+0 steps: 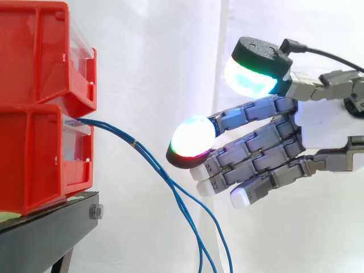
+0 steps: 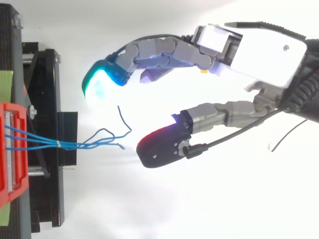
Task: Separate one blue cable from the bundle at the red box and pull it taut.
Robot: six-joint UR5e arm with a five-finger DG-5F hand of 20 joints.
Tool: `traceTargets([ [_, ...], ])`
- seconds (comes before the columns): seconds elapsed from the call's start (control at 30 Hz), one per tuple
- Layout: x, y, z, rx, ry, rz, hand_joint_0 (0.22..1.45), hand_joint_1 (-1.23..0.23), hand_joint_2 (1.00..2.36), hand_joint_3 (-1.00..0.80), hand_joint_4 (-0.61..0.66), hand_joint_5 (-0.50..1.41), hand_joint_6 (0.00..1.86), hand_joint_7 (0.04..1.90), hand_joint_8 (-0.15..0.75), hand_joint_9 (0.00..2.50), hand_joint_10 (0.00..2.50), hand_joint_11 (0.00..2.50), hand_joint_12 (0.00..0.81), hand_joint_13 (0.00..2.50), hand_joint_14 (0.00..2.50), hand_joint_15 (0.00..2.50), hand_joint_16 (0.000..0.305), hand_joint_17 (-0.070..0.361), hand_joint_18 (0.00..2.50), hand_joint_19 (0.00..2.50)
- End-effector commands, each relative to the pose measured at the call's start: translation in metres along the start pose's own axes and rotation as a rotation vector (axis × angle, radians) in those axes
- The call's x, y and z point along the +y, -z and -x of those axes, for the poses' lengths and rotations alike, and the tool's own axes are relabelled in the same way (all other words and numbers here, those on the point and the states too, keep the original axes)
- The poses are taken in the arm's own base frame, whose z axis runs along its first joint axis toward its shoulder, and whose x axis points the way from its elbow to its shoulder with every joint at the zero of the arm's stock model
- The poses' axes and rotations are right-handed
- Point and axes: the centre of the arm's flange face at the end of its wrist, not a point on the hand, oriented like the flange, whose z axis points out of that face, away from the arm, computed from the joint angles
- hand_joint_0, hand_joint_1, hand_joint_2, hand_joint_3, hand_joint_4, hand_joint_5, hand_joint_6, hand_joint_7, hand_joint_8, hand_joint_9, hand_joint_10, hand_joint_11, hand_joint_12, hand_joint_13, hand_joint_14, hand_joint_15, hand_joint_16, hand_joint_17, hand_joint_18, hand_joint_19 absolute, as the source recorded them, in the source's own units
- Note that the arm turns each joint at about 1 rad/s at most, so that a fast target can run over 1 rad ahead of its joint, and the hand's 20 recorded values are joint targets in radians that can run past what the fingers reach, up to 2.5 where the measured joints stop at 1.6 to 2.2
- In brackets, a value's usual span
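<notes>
Several thin blue cables [image 1: 149,158] come out of the lower red box [image 1: 40,156], bound by a small tie near the box, then droop down and spread apart. In the top view the blue cables [image 2: 75,144] fan into loose ends past the tie. My hand [image 1: 267,148] hangs to the right of the cables, fingers stretched toward them with the thumb raised above. Nothing lies between the glowing fingertips [image 1: 193,136] and thumb; the hand [image 2: 249,50] is open and clear of the cables.
Two red boxes are stacked, the upper red box [image 1: 42,54] on the lower, on a black stand [image 1: 45,233] at the left. A white curtain hangs behind. Free room lies below and around my hand.
</notes>
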Motion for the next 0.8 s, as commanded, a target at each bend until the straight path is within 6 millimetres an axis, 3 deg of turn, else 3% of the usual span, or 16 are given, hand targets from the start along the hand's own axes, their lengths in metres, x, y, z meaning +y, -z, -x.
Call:
traceTargets([
  [0.0, -0.012, -0.008, -0.006, 0.003, -0.002, -0.005, 0.56, -0.62, 1.01, -0.43, 0.24, -0.2, 0.5, 0.82, 0.312, 0.39, 0.01, 0.33, 0.409, 0.3, 0.01, 0.24, 0.057, 0.129, 0.4, 0.49],
  [0.07, -0.027, -0.016, -0.011, 0.007, -0.002, -0.017, 0.56, -0.62, 1.01, -0.43, 0.24, -0.2, 0.5, 0.82, 0.314, 0.4, 0.01, 0.33, 0.409, 0.3, 0.01, 0.24, 0.057, 0.128, 0.4, 0.49],
  [0.3, -0.042, -0.041, -0.029, 0.038, -0.024, -0.003, 0.57, -0.62, 1.01, -0.43, 0.25, -0.2, 0.5, 0.82, 0.317, 0.41, 0.01, 0.34, 0.409, 0.31, 0.01, 0.24, 0.057, 0.128, 0.4, 0.5],
  [0.33, -0.059, -0.045, -0.038, 0.049, -0.019, -0.014, 0.56, -0.62, 1.01, -0.43, 0.25, -0.2, 0.5, 0.82, 0.316, 0.41, 0.01, 0.34, 0.409, 0.31, 0.01, 0.24, 0.057, 0.128, 0.4, 0.5],
  [0.77, -0.059, -0.049, -0.058, 0.121, -0.046, 0.027, 0.56, -0.59, 1.0, -0.46, 0.27, -0.17, 0.5, 0.93, 0.32, 0.44, 0.01, 0.36, 0.409, 0.33, 0.01, 0.25, 0.057, 0.128, 0.41, 0.5],
])
